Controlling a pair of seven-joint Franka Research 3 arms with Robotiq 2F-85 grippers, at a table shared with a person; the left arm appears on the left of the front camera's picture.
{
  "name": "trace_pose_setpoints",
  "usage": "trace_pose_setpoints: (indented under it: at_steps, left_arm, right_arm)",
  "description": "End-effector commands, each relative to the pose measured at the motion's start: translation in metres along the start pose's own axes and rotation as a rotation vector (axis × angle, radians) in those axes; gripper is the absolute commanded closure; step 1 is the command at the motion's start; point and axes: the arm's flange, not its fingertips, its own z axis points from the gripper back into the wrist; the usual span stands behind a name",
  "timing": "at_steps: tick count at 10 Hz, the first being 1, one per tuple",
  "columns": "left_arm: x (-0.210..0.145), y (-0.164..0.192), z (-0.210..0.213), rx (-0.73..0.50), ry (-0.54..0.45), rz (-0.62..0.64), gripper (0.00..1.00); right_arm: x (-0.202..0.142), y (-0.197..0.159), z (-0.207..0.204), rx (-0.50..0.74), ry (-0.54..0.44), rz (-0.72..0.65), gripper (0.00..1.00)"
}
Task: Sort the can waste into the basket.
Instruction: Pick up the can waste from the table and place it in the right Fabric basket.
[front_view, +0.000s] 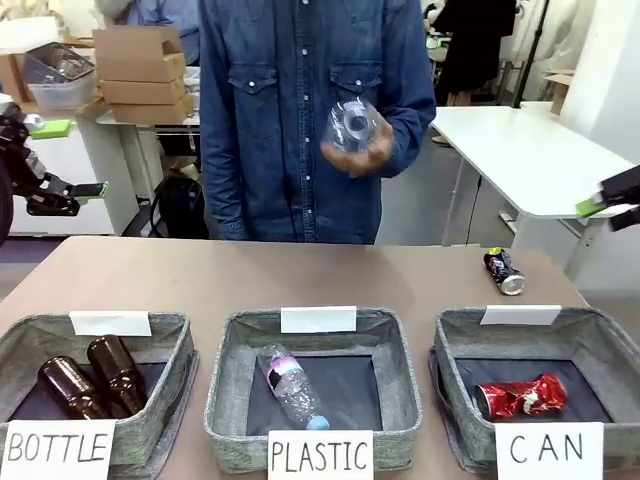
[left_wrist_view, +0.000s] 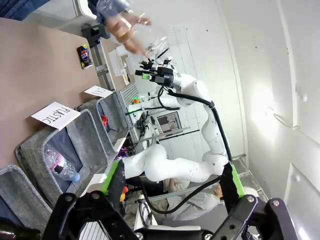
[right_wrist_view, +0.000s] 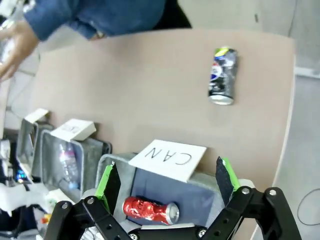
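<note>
A crushed red can (front_view: 520, 397) lies on the dark floor of the grey basket (front_view: 455, 345) signed "CAN", at the front right. A dark blue-black can (front_view: 503, 271) lies on its side on the table just behind that basket. The right wrist view looks down on both the dark can (right_wrist_view: 222, 76) and the red can (right_wrist_view: 150, 210). My right gripper (right_wrist_view: 167, 180) hangs open and empty above the basket (right_wrist_view: 112, 167); it enters at the right edge (front_view: 612, 206). My left gripper (front_view: 72, 158) stands open and empty, raised at the far left (left_wrist_view: 173, 182).
A person stands at the far side holding a clear plastic bottle (front_view: 352, 130) at chest height. The "PLASTIC" basket (front_view: 225, 380) holds a clear bottle, the "BOTTLE" basket (front_view: 175, 350) two brown bottles. Bare tabletop lies behind the baskets.
</note>
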Motion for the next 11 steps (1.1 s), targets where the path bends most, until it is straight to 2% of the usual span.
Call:
trace_pose_setpoints:
  at_steps: [1,5,8,11]
  left_arm:
    - [-0.001,-0.002,0.0,-0.021,-0.002,-0.019,0.0]
    - [-0.001,-0.002,0.0,-0.021,-0.002,-0.019,0.0]
    - [-0.001,-0.002,0.0,-0.021,-0.002,-0.019,0.0]
    - [-0.001,-0.002,0.0,-0.021,-0.002,-0.019,0.0]
  right_arm:
    - [-0.015,0.0,0.017,-0.068,-0.087,0.002,0.0]
    - [0.039,-0.001,-0.076,-0.255,0.001,0.057,0.0]
    - [0.071,-0.035,-0.177,-0.452,0.106,0.073,0.0]
    - [0.076,-0.063,-0.241,-0.429,0.18,0.044,0.0]
